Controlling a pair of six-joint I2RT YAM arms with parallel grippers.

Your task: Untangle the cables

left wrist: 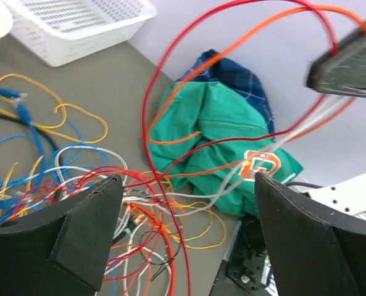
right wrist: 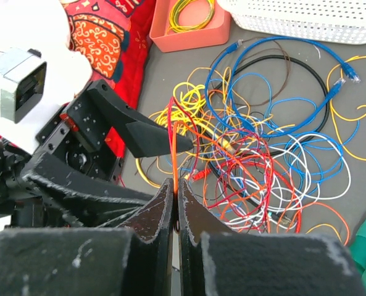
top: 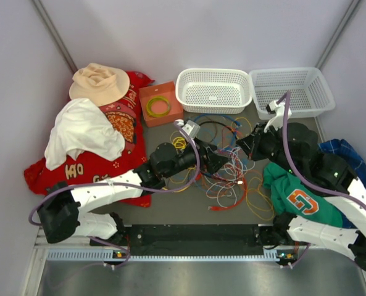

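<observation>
Cables (top: 232, 169): thin flexible wires, yellow, red-orange, white, blue, black; looped heap at centre of grey counter (top: 183, 209), between both hands. Left hand (top: 218, 159): at 9 o'clock edge of heap, fingers (left wrist: 78, 234) spread wide, gripping nothing, red and orange strands crossing the gap. Right hand (top: 247, 145): at 1 o'clock of heap, pinched tight on several red, orange and white strands, strands raised off the counter. White perforated plastic baskets (top: 213, 89): 12 o'clock. Green shirt with orange emblem (top: 294, 197): 4 o'clock, just beside heap.

A robot lab cell: bare white partition walls (top: 201, 31) enclose a grey table (top: 176, 213) carrying bolted robot arms (top: 102, 192).
</observation>
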